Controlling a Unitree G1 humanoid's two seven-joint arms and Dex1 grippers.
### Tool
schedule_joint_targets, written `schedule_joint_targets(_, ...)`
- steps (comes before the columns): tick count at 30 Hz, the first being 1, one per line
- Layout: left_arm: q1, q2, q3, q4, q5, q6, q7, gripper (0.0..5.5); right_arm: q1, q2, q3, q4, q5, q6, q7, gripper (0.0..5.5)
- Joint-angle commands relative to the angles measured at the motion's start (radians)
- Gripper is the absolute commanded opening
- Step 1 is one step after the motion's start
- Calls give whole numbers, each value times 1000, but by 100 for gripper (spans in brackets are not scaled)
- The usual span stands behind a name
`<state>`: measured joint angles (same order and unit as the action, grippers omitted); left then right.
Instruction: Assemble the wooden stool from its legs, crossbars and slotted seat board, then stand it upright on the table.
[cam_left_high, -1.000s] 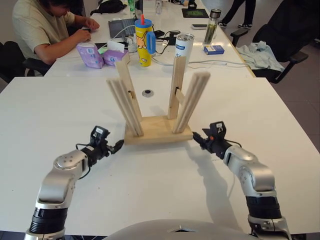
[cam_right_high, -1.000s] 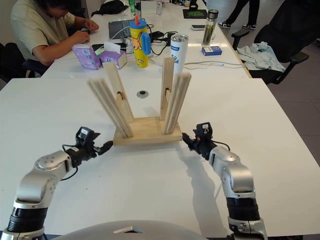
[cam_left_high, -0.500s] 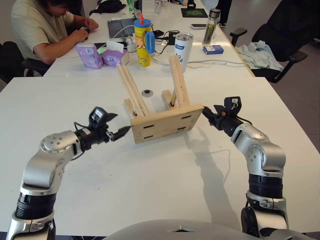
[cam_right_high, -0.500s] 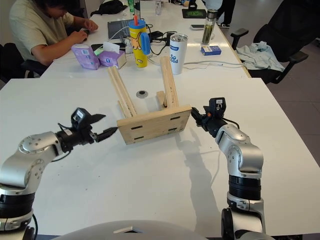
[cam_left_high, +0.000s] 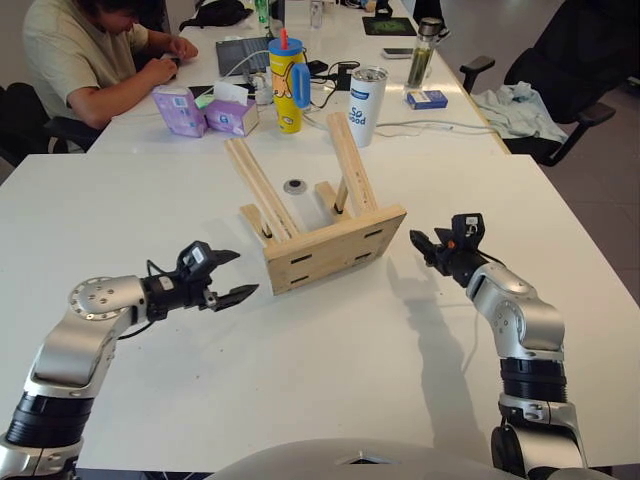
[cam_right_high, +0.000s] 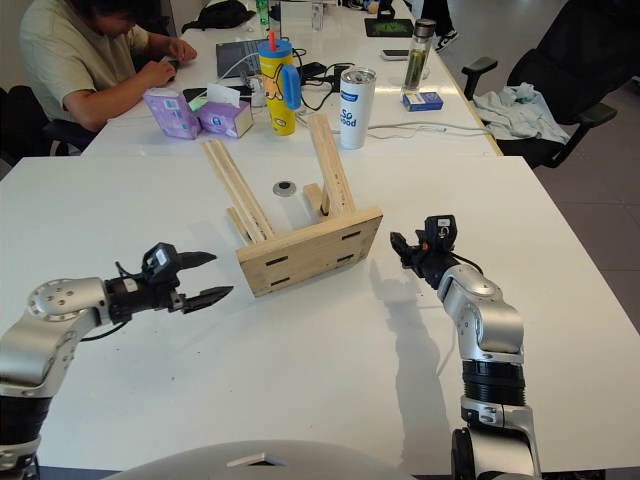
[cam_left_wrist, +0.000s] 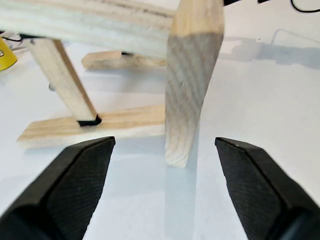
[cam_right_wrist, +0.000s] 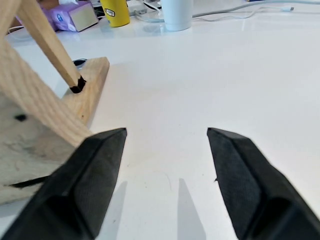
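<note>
White tabletop (cam_left_high: 320, 380): stool (cam_left_high: 335, 248) lies sideways between left end effector (cam_left_high: 238, 274) and right end effector (cam_left_high: 420, 243), both partly open; best to pinch its ends evenly.

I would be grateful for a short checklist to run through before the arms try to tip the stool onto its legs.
1. All visible parts of the stool joined, legs set in the seat: ok.
2. The stool upright: not ok; it lies on its side, seat edge on the table, legs pointing away from the robot.
3. Jaws of the left gripper open, apart from the stool: ok.
4. Jaws of the right gripper open, apart from the seat: ok.
5. Joints tight enough for tipping: cannot tell.
</note>
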<state>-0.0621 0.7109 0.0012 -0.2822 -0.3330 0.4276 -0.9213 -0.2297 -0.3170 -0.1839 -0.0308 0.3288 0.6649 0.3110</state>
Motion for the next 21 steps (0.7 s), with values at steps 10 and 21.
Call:
schedule_joint_targets(10,-151,-93,-110,180,28,-30,-15,287,-49,12,19,98,-13,-67,10,302)
schedule_joint_targets(21,-292,-186,40,189,-319,307,-39,158,-39,46,-27,199,12,-94,-12,302)
